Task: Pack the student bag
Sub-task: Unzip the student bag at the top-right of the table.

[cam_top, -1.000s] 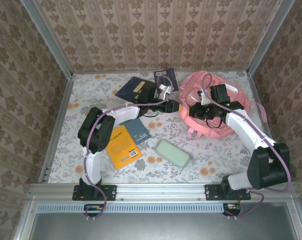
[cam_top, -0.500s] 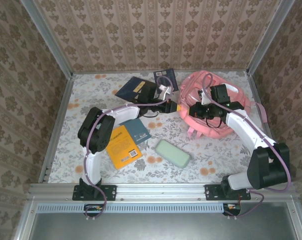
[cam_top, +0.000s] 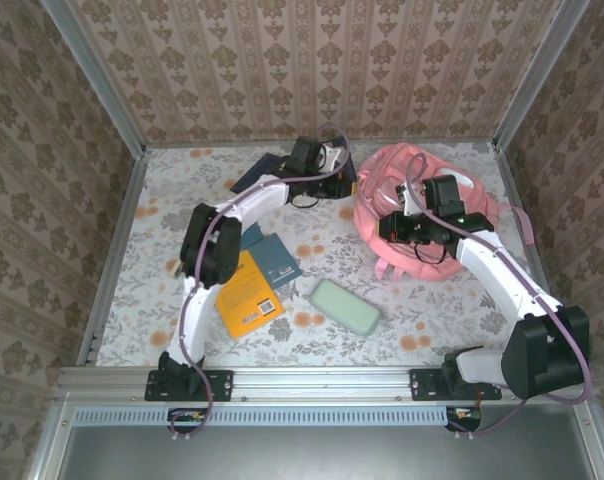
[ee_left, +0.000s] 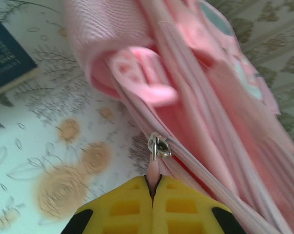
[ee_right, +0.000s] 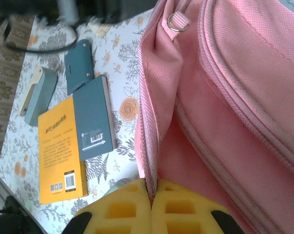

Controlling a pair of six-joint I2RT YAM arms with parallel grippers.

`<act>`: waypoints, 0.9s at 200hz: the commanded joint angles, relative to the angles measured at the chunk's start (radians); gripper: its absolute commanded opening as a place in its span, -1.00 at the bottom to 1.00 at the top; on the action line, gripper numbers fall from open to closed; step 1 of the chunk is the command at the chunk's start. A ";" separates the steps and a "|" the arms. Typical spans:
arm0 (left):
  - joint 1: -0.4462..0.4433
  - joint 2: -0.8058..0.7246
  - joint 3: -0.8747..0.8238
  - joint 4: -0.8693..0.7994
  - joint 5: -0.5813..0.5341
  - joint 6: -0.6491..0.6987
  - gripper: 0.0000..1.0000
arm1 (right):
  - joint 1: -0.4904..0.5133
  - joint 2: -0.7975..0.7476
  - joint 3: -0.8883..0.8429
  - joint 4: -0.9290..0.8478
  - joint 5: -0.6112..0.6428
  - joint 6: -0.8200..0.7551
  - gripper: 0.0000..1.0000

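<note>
Student bag (cam_top: pixel 382 175), pink, is seen from above lying on the far right part of the flowered table (cam_top: pixel 162 250). The left gripper (cam_top: pixel 344 186) is placed at its left edge, and the right gripper (cam_top: pixel 390 228) on its near side. A dark blue book (cam_top: pixel 252 180) is seen at the far middle. An orange book (cam_top: pixel 244 295), a teal book (cam_top: pixel 277 260) and a pale green case (cam_top: pixel 346 305) are laid nearer.

From the left wrist, the yellow fingers (ee_left: pixel 122 207) are seen pressed together on the pink zipper pull (ee_left: pixel 152 170), just below the metal slider (ee_left: pixel 158 146).

From the right wrist, the yellow fingers (ee_right: pixel 181 204) are seen clamped together on the bag's pink fabric edge (ee_right: pixel 148 146), with the books spread to its left.
</note>
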 commanded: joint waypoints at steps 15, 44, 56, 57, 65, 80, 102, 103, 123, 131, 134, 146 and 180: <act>0.040 0.180 0.272 -0.155 -0.138 0.016 -1.00 | 0.046 -0.038 -0.003 -0.044 -0.030 -0.057 -1.00; 0.040 0.240 0.345 -0.110 -0.136 -0.042 -1.00 | 0.064 -0.025 -0.001 -0.044 -0.014 -0.054 -1.00; 0.039 0.241 0.350 -0.091 -0.115 -0.049 -1.00 | 0.064 -0.013 -0.001 -0.027 -0.005 -0.033 -1.00; 0.039 0.241 0.350 -0.091 -0.113 -0.049 -1.00 | 0.064 -0.013 -0.002 -0.026 -0.002 -0.031 -1.00; 0.040 0.235 0.349 -0.092 -0.105 -0.046 -0.91 | 0.065 0.002 0.001 -0.012 0.013 -0.014 -1.00; 0.044 0.207 0.336 -0.116 -0.099 -0.028 -0.31 | 0.064 0.040 0.020 0.008 0.044 0.012 -1.00; 0.055 0.094 0.216 -0.104 -0.112 -0.003 0.04 | 0.065 0.127 0.056 0.054 0.052 0.047 -1.00; 0.056 0.089 0.208 -0.102 -0.114 -0.003 0.06 | 0.066 0.131 0.058 0.055 0.052 0.050 -1.00; 0.070 -0.056 0.067 -0.072 -0.137 0.014 0.19 | 0.077 0.218 0.111 0.093 0.060 0.076 -0.88; 0.075 -0.110 0.013 -0.063 -0.151 0.016 0.21 | 0.081 0.258 0.138 0.100 0.072 0.090 -0.87; 0.077 -0.134 -0.011 -0.058 -0.156 0.019 0.24 | 0.082 0.273 0.148 0.103 0.072 0.092 -0.87; 0.083 -0.219 -0.098 -0.041 -0.173 0.023 0.26 | 0.087 0.335 0.196 0.116 0.073 0.115 -0.77; 0.088 -0.420 -0.339 0.009 -0.205 0.009 0.31 | 0.096 0.498 0.361 0.083 0.093 0.148 -0.13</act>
